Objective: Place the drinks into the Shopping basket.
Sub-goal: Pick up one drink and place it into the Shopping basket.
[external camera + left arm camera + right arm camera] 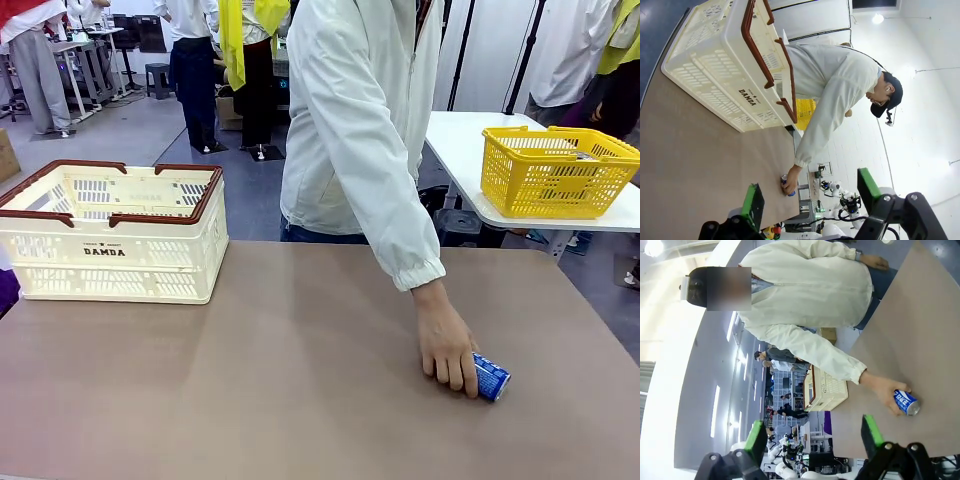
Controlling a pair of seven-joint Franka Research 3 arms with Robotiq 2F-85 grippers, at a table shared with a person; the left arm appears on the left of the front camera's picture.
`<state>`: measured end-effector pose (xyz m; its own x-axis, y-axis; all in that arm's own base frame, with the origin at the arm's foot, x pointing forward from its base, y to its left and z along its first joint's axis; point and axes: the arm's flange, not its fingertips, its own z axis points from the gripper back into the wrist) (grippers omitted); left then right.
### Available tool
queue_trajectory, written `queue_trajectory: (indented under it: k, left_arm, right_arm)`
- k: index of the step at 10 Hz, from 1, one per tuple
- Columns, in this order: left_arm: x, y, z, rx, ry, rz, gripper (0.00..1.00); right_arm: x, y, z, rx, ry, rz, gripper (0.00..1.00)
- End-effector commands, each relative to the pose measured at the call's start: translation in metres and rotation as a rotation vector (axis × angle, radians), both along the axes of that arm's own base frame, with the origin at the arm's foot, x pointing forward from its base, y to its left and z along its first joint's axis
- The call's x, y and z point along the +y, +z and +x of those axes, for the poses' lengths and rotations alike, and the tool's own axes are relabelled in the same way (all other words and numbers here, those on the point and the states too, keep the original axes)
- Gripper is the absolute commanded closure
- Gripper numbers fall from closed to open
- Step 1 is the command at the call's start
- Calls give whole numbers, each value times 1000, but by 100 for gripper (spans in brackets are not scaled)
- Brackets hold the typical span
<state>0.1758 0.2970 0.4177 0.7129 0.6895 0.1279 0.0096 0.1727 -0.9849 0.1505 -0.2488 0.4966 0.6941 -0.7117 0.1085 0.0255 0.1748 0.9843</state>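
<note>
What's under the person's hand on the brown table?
A blue metal drink can with white lettering lies on its side there. The person's hand covers one end, so that part is hidden.

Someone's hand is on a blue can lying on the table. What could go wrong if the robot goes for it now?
1. The person's hand rests on the blue can; a robot arm reaching in now could hit the fingers.
2. The can lies on its side, so it may roll when let go or nudged.
3. The Shopping basket stands far off at the left, so the carry is long and a weak grip could drop the can.
</note>
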Motion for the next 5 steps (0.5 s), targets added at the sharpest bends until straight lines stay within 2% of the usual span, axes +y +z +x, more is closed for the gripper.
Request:
queue_trajectory:
  k: [1,4,5]
  left_arm:
    - [2,3,-2,2,-10,-3,0]
    - [2,3,-2,2,-10,-3,0]
    - [2,3,-2,2,-10,-3,0]
  right_arm:
    - [-3,6,2,-22,0,-3,0]
    - [0,1,0,-1,0,-1,0]
    - [37,-2,29,120,155,-166,0]
